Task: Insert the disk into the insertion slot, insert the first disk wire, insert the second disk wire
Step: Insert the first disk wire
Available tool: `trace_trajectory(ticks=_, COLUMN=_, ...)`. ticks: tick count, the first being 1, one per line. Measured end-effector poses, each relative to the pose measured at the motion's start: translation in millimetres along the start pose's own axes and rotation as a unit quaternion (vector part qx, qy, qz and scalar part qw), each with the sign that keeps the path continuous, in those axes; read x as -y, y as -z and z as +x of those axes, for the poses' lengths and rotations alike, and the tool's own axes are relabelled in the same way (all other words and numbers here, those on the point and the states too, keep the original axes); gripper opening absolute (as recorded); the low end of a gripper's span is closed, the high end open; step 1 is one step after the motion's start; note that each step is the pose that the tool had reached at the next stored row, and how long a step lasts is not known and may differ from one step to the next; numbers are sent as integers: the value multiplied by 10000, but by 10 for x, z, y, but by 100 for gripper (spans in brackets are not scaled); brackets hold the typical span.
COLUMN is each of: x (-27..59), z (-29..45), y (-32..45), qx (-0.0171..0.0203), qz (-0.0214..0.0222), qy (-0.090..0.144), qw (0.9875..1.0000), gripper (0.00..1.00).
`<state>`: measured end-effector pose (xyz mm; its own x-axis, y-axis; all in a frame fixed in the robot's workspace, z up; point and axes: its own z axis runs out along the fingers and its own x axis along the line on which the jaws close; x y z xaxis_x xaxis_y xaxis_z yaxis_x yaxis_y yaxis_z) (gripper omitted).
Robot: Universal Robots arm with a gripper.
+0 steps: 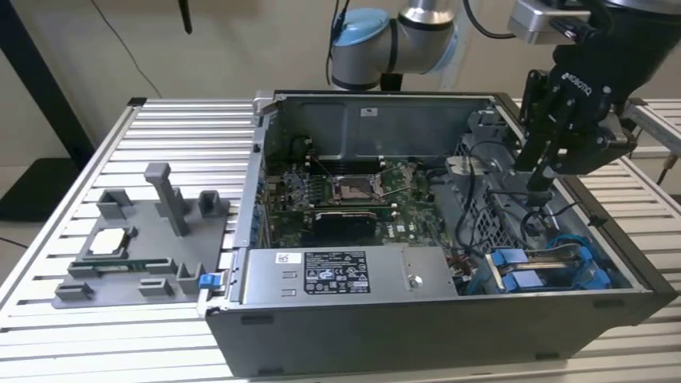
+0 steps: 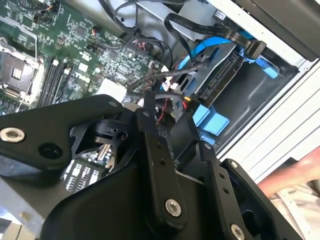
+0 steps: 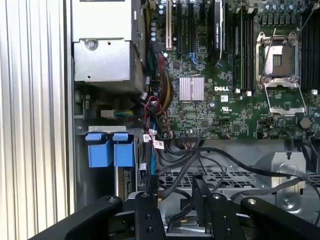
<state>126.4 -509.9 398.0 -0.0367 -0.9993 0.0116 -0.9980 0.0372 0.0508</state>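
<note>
The disk [image 2: 226, 75] lies in the insertion slot [image 2: 252, 102] at the case's corner, its blue caddy tabs [image 2: 210, 120] facing outward. In the exterior view the blue caddy [image 1: 537, 271] sits low at the view's right, beside the power supply. My gripper [image 1: 541, 185] hangs above the drive cage, a little behind the slot. In the second wrist view the gripper [image 2: 167, 114] is shut on a black disk wire [image 2: 161, 107] with red strands. In the first wrist view the gripper [image 3: 172, 197] has dark cables between its fingers, near the blue tabs [image 3: 105, 150].
The open computer case [image 1: 426, 319] rests on a slatted metal table [image 1: 171, 144]. Inside are the motherboard [image 1: 340, 191], a silver power supply [image 1: 340, 275] and loose cable bundles [image 3: 155, 107]. A grey fixture [image 1: 139, 247] holding a processor chip [image 1: 107, 239] stands at the exterior view's left.
</note>
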Motion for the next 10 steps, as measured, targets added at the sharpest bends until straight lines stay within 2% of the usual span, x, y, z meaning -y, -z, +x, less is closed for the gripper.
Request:
trace_trajectory(ticks=4, x=40, z=99, y=0, qx=-3, qz=-89, qy=1, qw=10000, gripper=100)
trace_trajectory(ticks=5, x=50, z=118, y=-5, qx=-1, qz=-95, qy=0, qw=10000, gripper=100)
trace_trajectory(ticks=7, x=72, z=151, y=-29, qx=27, qz=-101, qy=1, qw=9999, gripper=100)
trace_trajectory(ticks=10, x=95, z=190, y=-58, qx=89, qz=-109, qy=4, qw=9999, gripper=100)
